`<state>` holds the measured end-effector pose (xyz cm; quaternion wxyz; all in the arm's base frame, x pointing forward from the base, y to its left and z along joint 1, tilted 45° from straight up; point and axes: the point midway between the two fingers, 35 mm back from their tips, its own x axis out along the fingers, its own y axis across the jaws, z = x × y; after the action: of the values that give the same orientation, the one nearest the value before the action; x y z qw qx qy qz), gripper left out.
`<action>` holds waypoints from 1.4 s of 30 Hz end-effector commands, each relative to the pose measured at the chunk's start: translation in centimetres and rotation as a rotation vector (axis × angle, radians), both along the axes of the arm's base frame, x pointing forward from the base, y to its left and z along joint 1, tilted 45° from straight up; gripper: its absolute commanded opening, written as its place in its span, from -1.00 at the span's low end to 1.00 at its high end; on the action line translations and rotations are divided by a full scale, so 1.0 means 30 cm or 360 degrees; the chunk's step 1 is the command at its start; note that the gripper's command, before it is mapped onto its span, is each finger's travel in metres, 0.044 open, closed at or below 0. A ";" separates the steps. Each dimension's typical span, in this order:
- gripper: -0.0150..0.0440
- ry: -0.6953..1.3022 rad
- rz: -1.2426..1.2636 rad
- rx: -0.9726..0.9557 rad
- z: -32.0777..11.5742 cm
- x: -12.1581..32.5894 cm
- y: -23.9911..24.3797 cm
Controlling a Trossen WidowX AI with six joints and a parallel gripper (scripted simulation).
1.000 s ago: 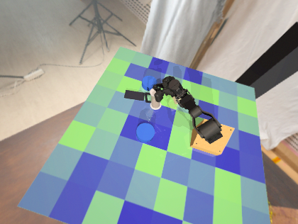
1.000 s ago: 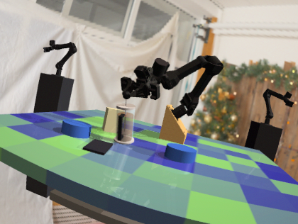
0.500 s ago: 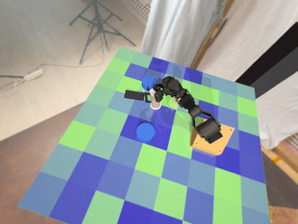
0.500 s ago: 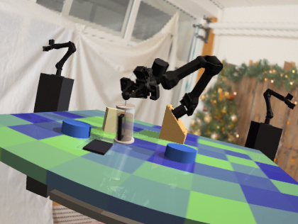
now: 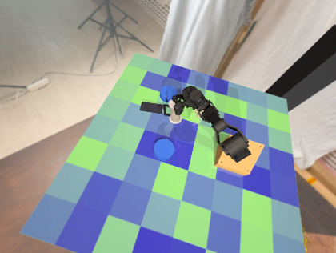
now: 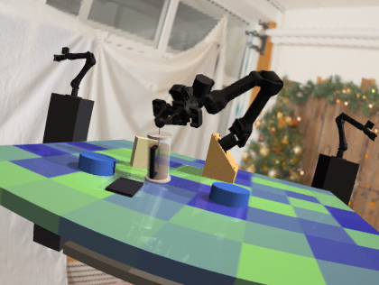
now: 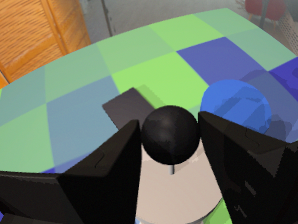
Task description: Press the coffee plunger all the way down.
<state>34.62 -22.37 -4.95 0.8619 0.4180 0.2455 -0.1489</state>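
Note:
The coffee press (image 5: 175, 117) (image 6: 164, 158) (image 7: 172, 192) stands upright, a clear cylinder with a pale base ring, a pale lid and a black side handle (image 6: 153, 160). My gripper (image 6: 159, 121) (image 7: 169, 123) is above it, fingers shut on the round black plunger knob (image 7: 170, 142). A short length of thin rod (image 6: 159, 131) (image 7: 172, 169) shows between knob and lid, so the knob is a little above the lid. In the top view the arm hides most of the knob.
A blue disc (image 5: 163, 149) (image 6: 229, 195) and another blue disc (image 5: 167, 93) (image 6: 96, 163) (image 7: 235, 102) lie either side of the press. A flat black plate (image 5: 150, 107) (image 6: 124, 187) (image 7: 127, 107) lies near it. A cream block (image 6: 139, 151) stands behind it. An orange wedge (image 6: 218, 163) is at the arm's base.

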 end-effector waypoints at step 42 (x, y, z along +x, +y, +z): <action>-0.05 0.0020 0.0018 0.0039 -0.025 0.018 0.012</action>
<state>35.08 -22.51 -5.19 0.8607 0.4198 0.2477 -0.1469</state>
